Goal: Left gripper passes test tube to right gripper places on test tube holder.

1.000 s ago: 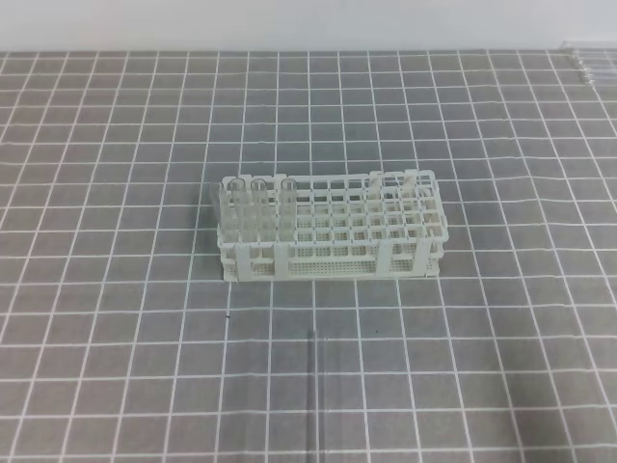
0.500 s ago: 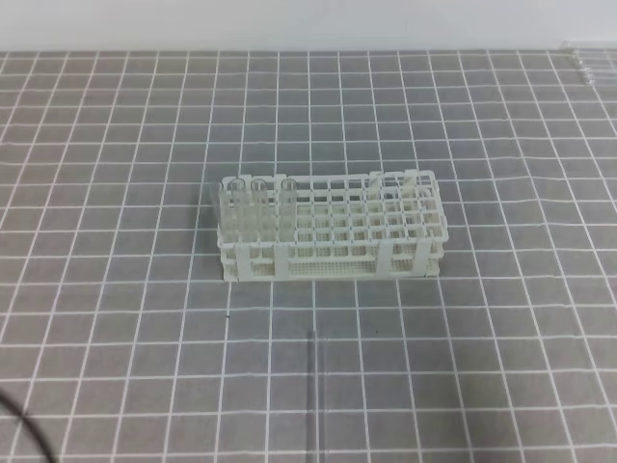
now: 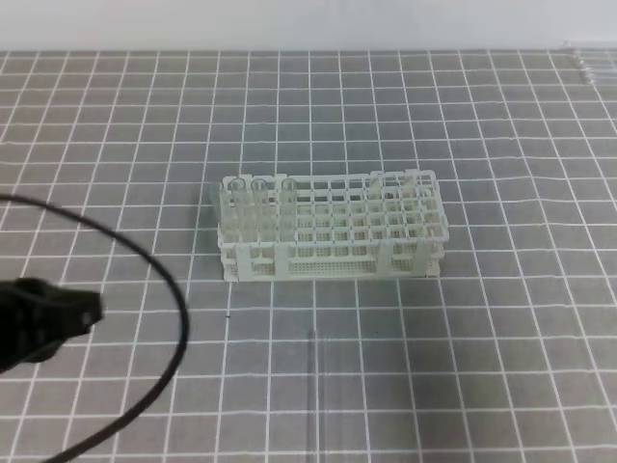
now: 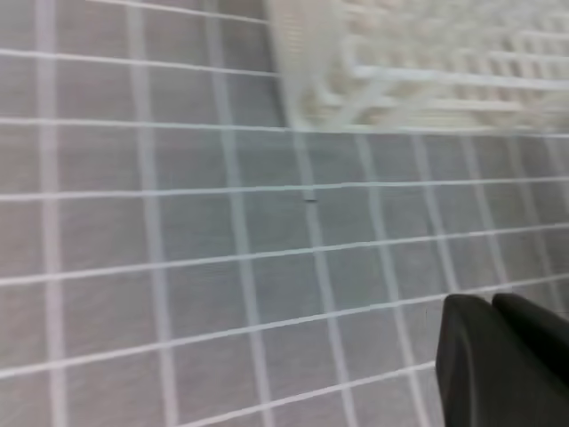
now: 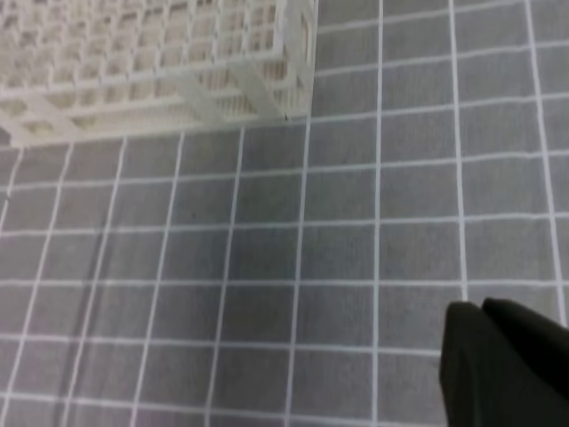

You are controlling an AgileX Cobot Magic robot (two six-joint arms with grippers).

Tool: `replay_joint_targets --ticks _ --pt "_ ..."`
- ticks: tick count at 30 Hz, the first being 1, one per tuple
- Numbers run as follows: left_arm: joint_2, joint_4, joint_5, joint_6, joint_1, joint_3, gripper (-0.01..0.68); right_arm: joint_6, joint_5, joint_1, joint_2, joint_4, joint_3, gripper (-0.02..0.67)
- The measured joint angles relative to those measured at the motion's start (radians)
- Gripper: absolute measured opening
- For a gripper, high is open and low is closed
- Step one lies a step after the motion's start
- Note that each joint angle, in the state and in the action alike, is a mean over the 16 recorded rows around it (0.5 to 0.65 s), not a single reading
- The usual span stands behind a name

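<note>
Test tube (image 3: 311, 386) lies flat on the grid mat (image 3: 501, 318), lengthwise toward the camera, in front of the test tube holder (image 3: 333, 231) w/ a gap between. Clear glass, barely shows in exterior view; its lower end fades out near the frame bottom. Relative to the left gripper (image 3: 82, 313), tube is off to its right and a bit nearer the camera, well apart. Holder is right of and beyond that gripper.

Handling, as a guess: light, stiff, slick, round, so prone to roll on the mat and easy to crack if squeezed hard. Best hold prob. mid-length, jaws across the tube's width, gentle pinch; leave one end free for the handoff.

Left gripper: jaws pressed together, nothing between them. A black cable (image 3: 169, 289) loops over it. Left wrist view shows its dark fingers (image 4: 498, 365) over bare mat, holder corner ahead.

Right gripper (image 5: 484, 325): not in exterior view; wrist view shows jaws together, empty, holder ahead-left. Other clear tubes (image 3: 258, 207) stand in holder's left end.
</note>
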Motion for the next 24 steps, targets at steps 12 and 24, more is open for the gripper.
replay_joint_targets --ticks 12,24 --pt "0.37 0.123 -0.063 -0.194 -0.41 -0.204 -0.002 -0.044 0.069 0.0 0.097 -0.001 -0.027 -0.013" --pt "0.721 0.387 0.145 -0.492 -0.713 -0.567 0.001 -0.068 0.075 0.0 0.104 -0.002 -0.025 -0.013"
